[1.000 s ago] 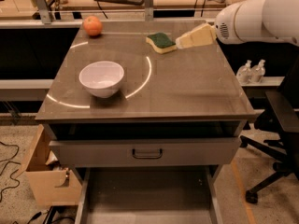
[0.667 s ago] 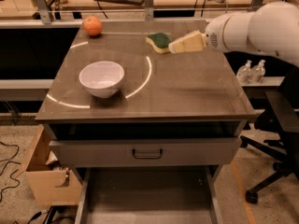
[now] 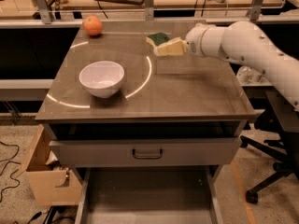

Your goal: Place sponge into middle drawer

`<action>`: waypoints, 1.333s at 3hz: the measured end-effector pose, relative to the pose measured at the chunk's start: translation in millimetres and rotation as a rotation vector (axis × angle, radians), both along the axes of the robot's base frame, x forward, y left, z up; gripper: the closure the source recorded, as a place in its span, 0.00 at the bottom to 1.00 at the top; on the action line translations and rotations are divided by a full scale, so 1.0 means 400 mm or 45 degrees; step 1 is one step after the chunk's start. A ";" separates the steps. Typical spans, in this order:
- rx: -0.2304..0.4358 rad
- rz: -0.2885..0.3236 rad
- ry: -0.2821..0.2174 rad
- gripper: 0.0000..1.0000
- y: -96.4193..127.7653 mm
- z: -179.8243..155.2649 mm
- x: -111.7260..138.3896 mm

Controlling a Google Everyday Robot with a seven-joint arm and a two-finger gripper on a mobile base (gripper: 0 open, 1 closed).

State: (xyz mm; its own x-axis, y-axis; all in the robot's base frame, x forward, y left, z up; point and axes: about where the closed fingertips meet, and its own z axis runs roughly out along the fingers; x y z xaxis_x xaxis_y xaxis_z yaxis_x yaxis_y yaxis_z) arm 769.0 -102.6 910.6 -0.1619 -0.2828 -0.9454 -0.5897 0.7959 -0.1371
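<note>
Barely begun: sponge (image 3: 159, 38) sits at the table's (image 3: 196, 87) back edge, not lifted. Gripper (image 3: 169, 47) is right beside it; it's not gripping, but can't tell if open. Pickup & drop into middle drawer (image 3: 196, 150) remain.
</note>
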 end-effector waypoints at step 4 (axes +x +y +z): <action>-0.023 0.137 0.175 0.23 0.143 -0.181 0.199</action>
